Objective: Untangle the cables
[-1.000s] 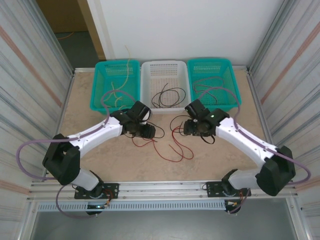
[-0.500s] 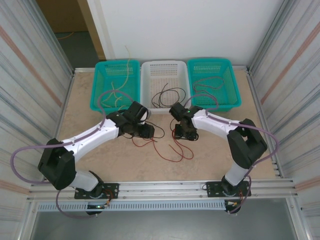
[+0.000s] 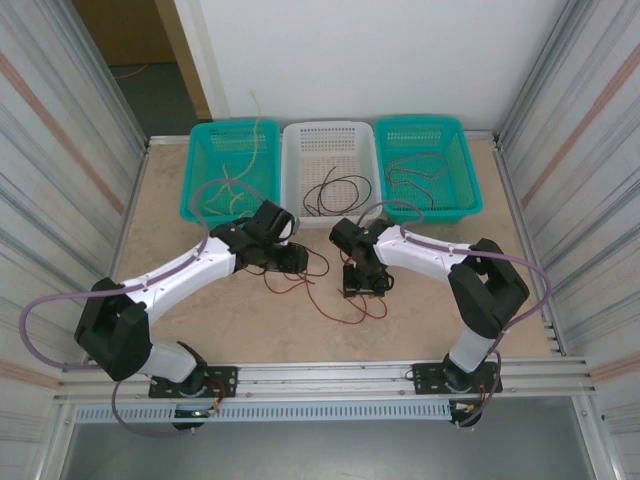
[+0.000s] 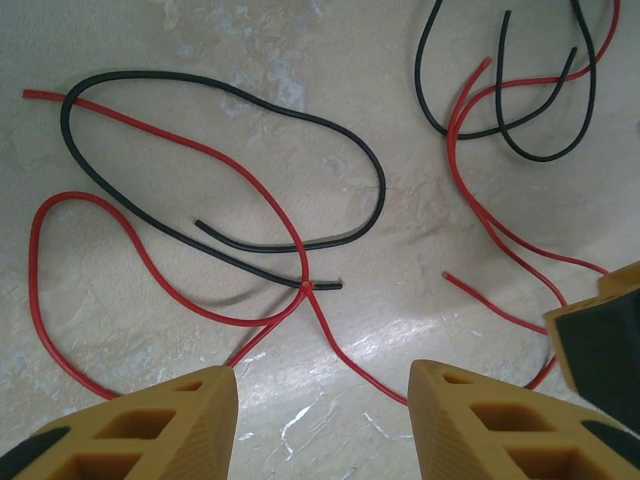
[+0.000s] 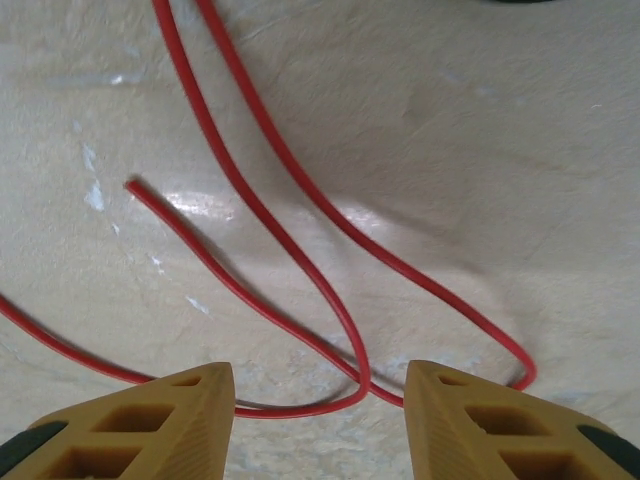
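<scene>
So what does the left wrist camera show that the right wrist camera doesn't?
Left wrist: thin black wires, one long loop crossing thin red wires, and apparently a finger of the right gripper at the edge. Right wrist: a close-up of a free red wire end. Both: red wires on the pale marbled tabletop below open jaws; the left gripper, like the right, grips nothing.
</scene>
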